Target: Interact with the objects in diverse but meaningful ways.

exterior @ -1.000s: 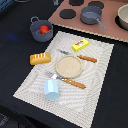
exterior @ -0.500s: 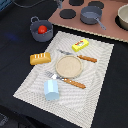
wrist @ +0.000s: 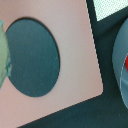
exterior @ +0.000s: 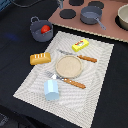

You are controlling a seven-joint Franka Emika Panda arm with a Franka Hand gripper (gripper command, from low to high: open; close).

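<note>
A grey handled pot (exterior: 40, 31) stands at the far left beside the mat, with the red tomato (exterior: 45, 29) inside it. On the woven placemat (exterior: 95, 90) lie the golden-brown bread loaf (exterior: 40, 58), the yellow packet (exterior: 80, 45) and the light-blue cup (exterior: 51, 90). A second grey pot (exterior: 91, 15) sits on the pink stove board (exterior: 107, 31). The wrist view looks down on the stove board (wrist: 75, 30), a dark burner (wrist: 30, 57) and the pot (wrist: 119, 40) with the tomato (wrist: 125, 62). Only a grey sliver of the gripper (exterior: 60, 4) shows at the top edge; its fingers are hidden.
A tan round plate (exterior: 68, 65) lies mid-mat between an orange-handled knife (exterior: 82, 57) and fork (exterior: 70, 81). A pale bowl (exterior: 123, 15) stands at the far right. Dark burners (exterior: 67, 13) mark the stove board. The mat rests on a black table.
</note>
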